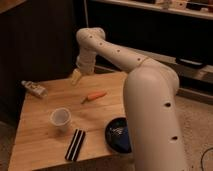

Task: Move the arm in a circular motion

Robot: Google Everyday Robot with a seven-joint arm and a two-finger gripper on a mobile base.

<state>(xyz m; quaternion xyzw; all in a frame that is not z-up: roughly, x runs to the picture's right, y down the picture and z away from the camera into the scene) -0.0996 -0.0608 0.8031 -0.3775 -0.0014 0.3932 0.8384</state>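
Note:
The large white arm of thick smooth tubes with small dark dots reaches from the lower right up and over to the far left of the wooden table. Its elbow joint is high at the back. The gripper, a small tan end piece, hangs below the wrist above the table's far edge, holding nothing that I can see.
On the table lie an orange carrot, a clear plastic cup, a black striped bar, a dark blue bowl and a small bottle on its side at the far left. Dark cabinets stand behind.

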